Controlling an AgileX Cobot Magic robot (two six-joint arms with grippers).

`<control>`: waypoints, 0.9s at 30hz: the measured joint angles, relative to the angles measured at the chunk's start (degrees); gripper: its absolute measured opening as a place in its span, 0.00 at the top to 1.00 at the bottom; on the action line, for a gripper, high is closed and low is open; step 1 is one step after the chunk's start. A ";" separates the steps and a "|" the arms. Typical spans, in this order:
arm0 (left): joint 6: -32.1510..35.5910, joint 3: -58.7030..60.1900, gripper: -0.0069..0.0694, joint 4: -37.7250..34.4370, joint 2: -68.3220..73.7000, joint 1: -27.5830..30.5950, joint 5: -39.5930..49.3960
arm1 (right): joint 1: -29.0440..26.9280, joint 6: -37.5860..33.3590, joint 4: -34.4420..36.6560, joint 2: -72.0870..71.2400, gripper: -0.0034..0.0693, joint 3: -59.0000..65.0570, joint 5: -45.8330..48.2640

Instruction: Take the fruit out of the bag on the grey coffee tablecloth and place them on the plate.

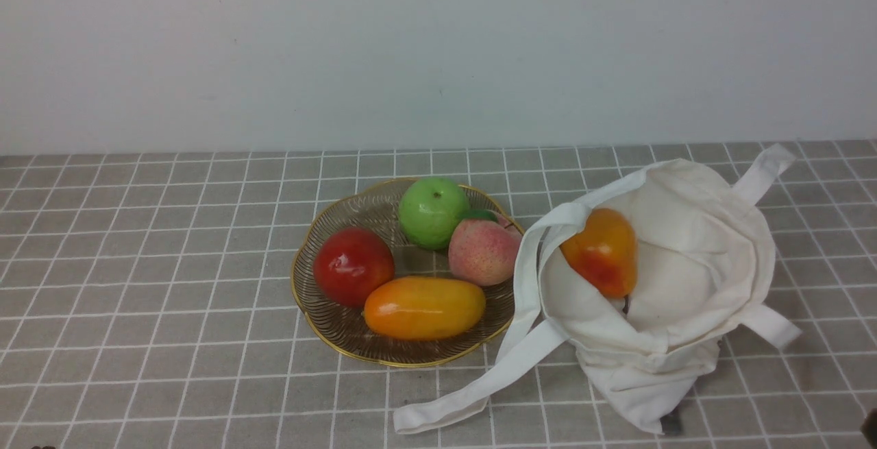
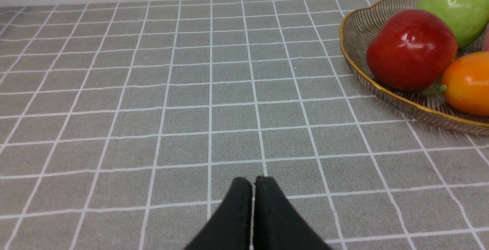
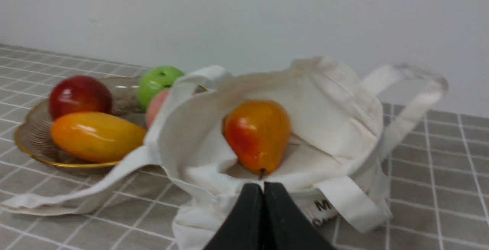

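The off-white bag (image 1: 685,284) lies open at the right of the grey tablecloth (image 1: 137,264). The stubby orange-yellow fruit with a red blush (image 1: 601,251) lies inside it, also in the right wrist view (image 3: 258,135). The green apple (image 1: 433,212) sits at the back of the plate (image 1: 342,329). My left gripper (image 2: 253,181) is shut and empty over bare cloth, apart from the plate's rim (image 2: 355,70). My right gripper (image 3: 263,187) is shut and empty in the air, well short of the bag and the fruit. Neither gripper shows clearly in the front view.
The plate also holds a dark red apple (image 1: 353,265), a longer oval orange-yellow fruit (image 1: 423,307) and a pink peach (image 1: 484,251). A long bag strap (image 1: 479,380) lies on the cloth in front of the plate. A pale wall stands behind.
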 joint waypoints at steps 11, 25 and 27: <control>0.00 0.00 0.92 0.00 0.00 0.00 0.00 | -11.14 0.57 -0.61 0.00 0.97 2.92 0.41; 0.00 0.00 0.92 0.00 0.00 0.00 0.00 | -12.92 0.57 -0.61 0.00 0.97 2.92 0.60; 0.00 0.00 0.92 0.00 0.00 0.00 0.00 | -13.93 0.57 -0.61 0.00 0.97 2.92 0.60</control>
